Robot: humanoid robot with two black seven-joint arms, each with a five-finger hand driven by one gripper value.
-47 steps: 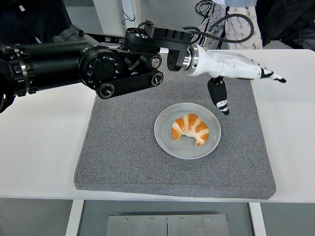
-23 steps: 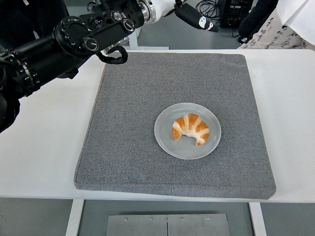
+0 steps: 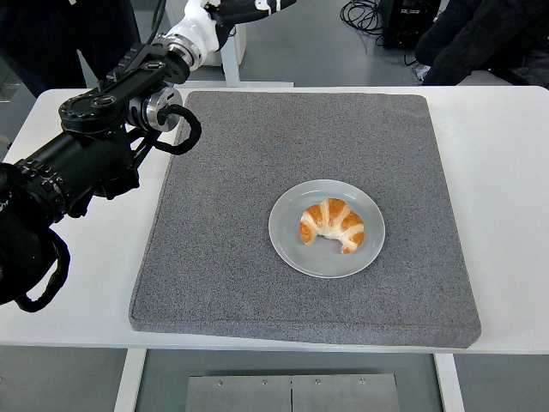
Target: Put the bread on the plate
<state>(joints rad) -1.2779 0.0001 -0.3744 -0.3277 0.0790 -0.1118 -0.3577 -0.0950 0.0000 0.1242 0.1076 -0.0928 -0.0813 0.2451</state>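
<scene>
Since the earlier frames the black left arm [image 3: 94,154] has pulled back from over the middle of the pad toward the upper left of the frame, and its white hand [image 3: 227,9] now sits at the very top edge, mostly cut off, so whether its fingers are spread or curled cannot be told. The golden-brown crescent-shaped bread with pale stripes [image 3: 332,225] lies where it was, inside the round pale grey plate [image 3: 287,245], a little right of the plate's centre. The plate rests on the square grey foam pad [image 3: 214,257], slightly right of the pad's middle, and the pad covers most of the white desk [image 3: 506,215]. Arm and plate are well apart.
</scene>
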